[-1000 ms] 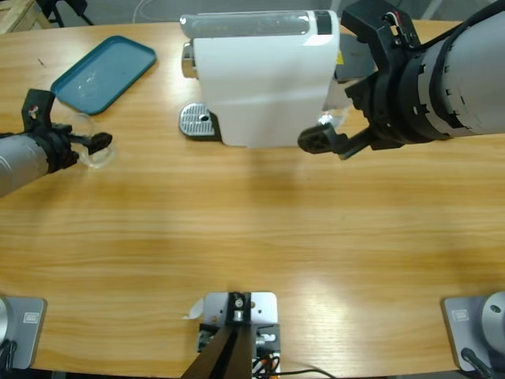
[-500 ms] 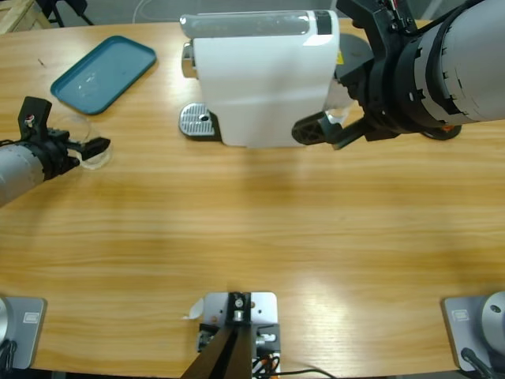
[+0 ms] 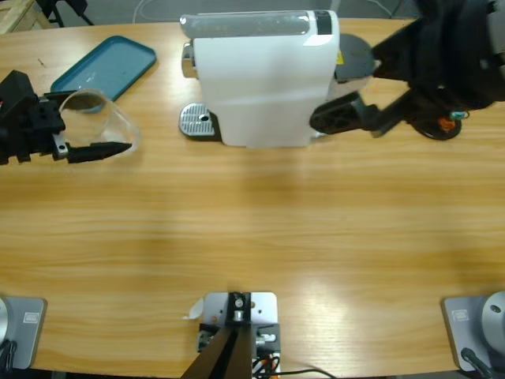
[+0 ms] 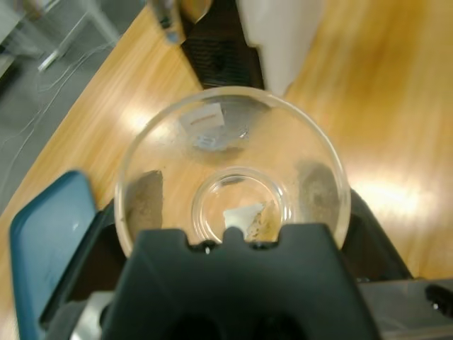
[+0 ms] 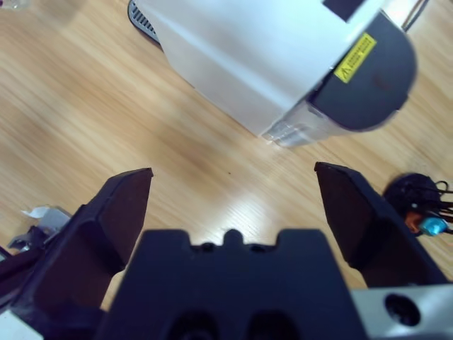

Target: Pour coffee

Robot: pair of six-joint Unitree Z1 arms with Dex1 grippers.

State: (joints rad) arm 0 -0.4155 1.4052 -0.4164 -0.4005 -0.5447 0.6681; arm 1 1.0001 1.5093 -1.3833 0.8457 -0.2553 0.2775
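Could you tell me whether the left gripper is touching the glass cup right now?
Touching: the left wrist view shows the glass cup wedged between the left gripper's jaws.

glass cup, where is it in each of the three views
High view: the glass cup is at far left, in the left pincer, just below the blue tray.
Left wrist view: cup fills the centre, seen down its mouth, tray at lower left.
Right wrist view: not in it.
Shared landmark: the white coffee machine, top centre in the left wrist view, upper middle in the right wrist view.
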